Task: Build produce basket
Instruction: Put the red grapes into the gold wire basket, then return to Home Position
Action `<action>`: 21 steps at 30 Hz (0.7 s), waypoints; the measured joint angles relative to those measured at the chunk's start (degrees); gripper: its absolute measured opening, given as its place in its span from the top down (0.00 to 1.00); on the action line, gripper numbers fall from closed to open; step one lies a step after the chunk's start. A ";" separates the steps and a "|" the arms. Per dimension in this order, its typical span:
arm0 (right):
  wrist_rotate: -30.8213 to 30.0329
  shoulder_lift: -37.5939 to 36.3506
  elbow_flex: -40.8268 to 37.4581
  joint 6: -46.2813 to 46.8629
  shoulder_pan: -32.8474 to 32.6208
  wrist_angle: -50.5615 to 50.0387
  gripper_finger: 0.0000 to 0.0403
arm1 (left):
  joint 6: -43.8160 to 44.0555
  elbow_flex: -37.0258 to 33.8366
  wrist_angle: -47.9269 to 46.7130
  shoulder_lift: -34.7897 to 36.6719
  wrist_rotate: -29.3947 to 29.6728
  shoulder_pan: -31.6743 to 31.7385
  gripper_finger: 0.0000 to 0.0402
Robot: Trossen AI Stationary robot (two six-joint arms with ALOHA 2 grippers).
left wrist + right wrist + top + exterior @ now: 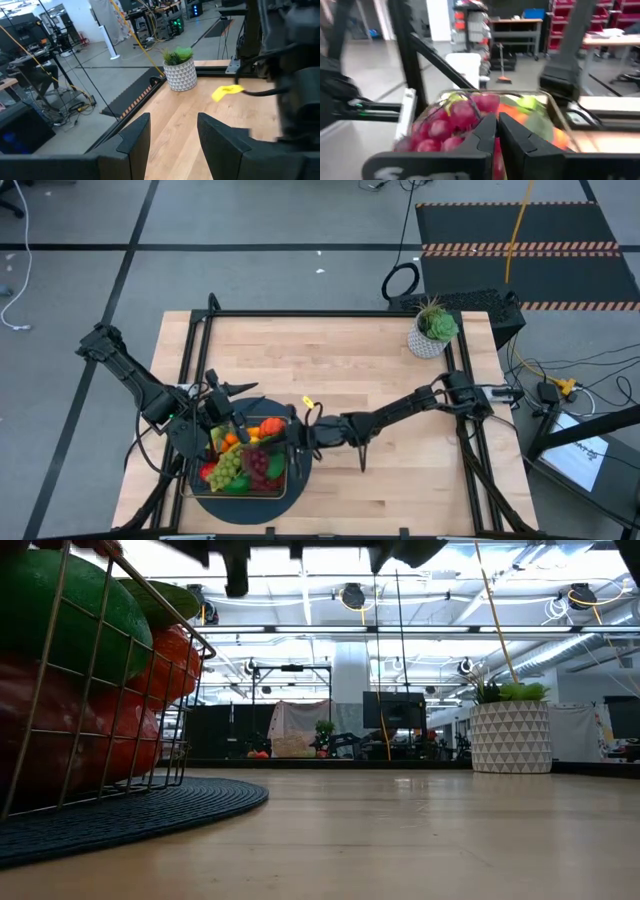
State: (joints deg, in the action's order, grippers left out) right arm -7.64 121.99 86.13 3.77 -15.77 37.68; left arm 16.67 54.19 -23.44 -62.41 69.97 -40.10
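Basket (288, 442) heaped with produce (243, 463); right pincer (296, 442) together beside it; left pincer (172, 135) apart.

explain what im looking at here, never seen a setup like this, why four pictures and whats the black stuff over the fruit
The black stuff is two robot arms working at a wooden table. The four pictures show one moment from four cameras: one overhead, one at table-top height, and one on each arm's wrist.

From above, a wire basket full of plastic produce sits on a round dark mat. The left gripper is at the basket's far left corner, fingers apart and holding nothing. The right gripper is at the basket's right edge; its wrist camera shows the fingers nearly closed just above the purple grapes, with nothing visibly held.

A small yellow piece is attached to the right arm's cable. A potted plant stands at the far right corner.
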 joint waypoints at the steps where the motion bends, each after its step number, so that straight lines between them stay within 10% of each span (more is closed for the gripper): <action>1: -0.12 0.00 0.00 0.02 0.42 -0.71 0.96 | 0.10 0.00 0.00 0.00 0.00 0.00 0.59; 12: 0.12 -7.64 -0.07 -0.03 1.73 -21.30 0.67 | 1.54 0.00 -0.78 0.21 -1.56 -0.49 0.59; 21: -0.01 -29.10 -12.39 -3.48 -2.79 -38.00 0.60 | 9.48 0.00 -10.32 3.19 -3.23 -3.17 0.61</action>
State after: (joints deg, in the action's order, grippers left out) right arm -7.65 92.90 73.74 0.29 -18.56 -0.31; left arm 26.15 54.19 -33.76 -59.22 66.74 -43.27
